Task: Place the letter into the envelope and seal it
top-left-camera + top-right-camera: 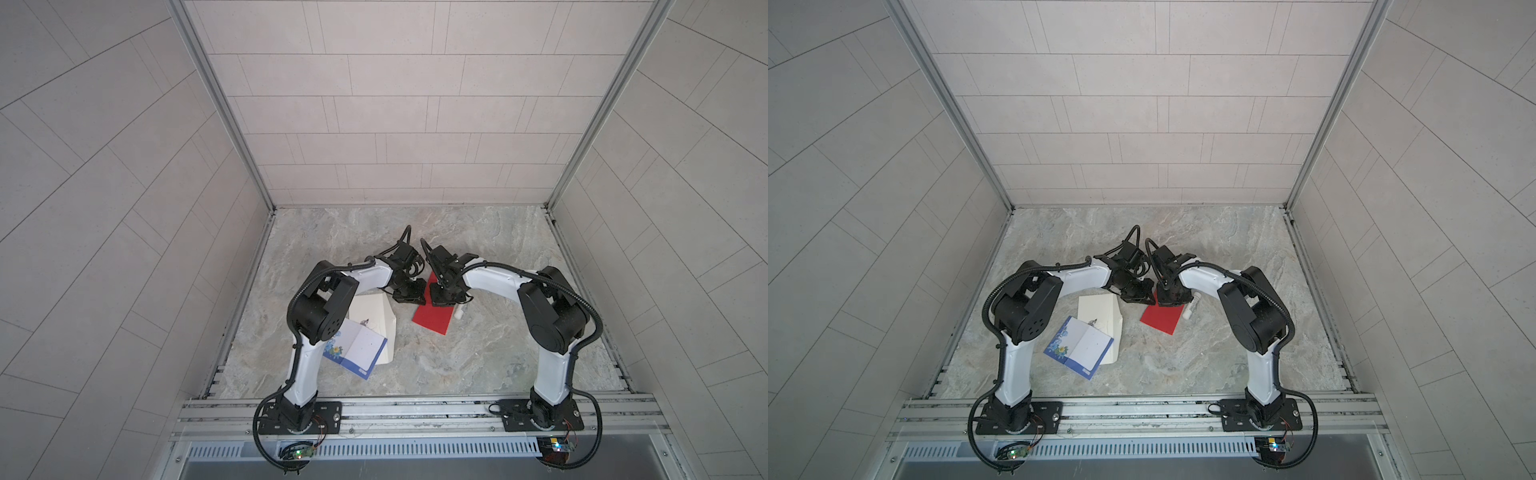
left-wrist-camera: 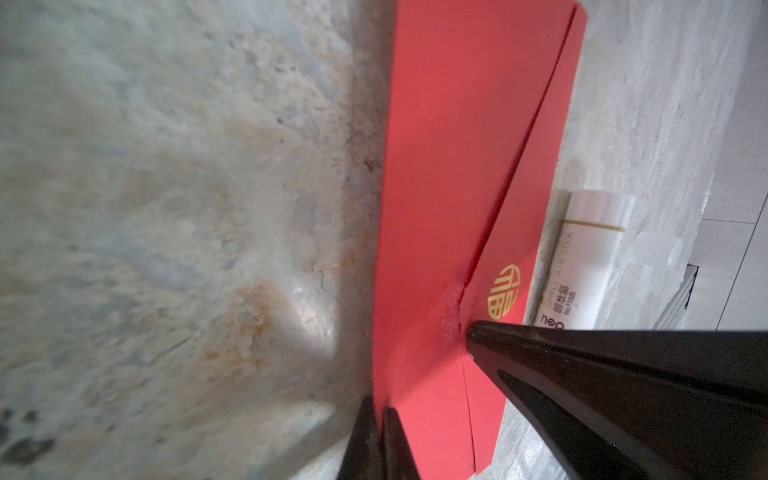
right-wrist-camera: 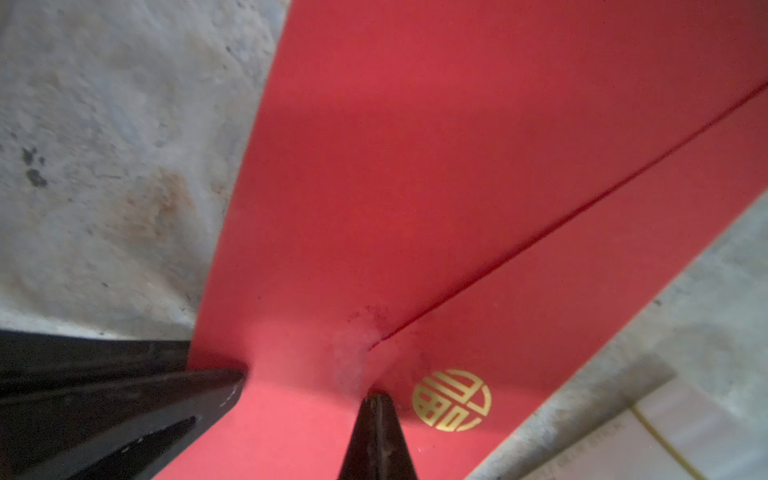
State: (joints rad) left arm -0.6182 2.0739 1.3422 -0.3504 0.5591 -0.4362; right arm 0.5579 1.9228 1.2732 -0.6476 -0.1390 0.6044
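1. The red envelope [image 1: 432, 320] lies flat near the middle of the bench [image 1: 478, 365] with its triangular flap [image 3: 582, 291] folded down. You cannot tell whether the letter is inside.
2. Your left gripper [image 2: 376, 415] is closed on the envelope's long edge, on the side toward the bench's left edge.
3. Your right gripper [image 3: 376, 401] is closed and empty. Its tip is down at the flap's point, beside the gold emblem [image 3: 452, 400], where a pale glue smear [image 3: 357, 345] shows.
4. Treat the envelope as thin, light paper. It probably bends easily, creases under a hard squeeze, and slides on the smooth bench unless one tip pins it.
5. Lying flat, it can be pinched by its long edge, but press down on the flap's point instead of gripping there. If you must lift it, take a corner or a short end, clear of the glue.
6. The glue stick [image 1: 459, 313] lies just beside the envelope's long edge, on the side toward the bench's right edge. It is round and may roll if nudged.
7. A white sheet [image 1: 374, 316] and a blue-edged card [image 1: 357, 349] lie toward the bench's left edge, apart from the envelope.
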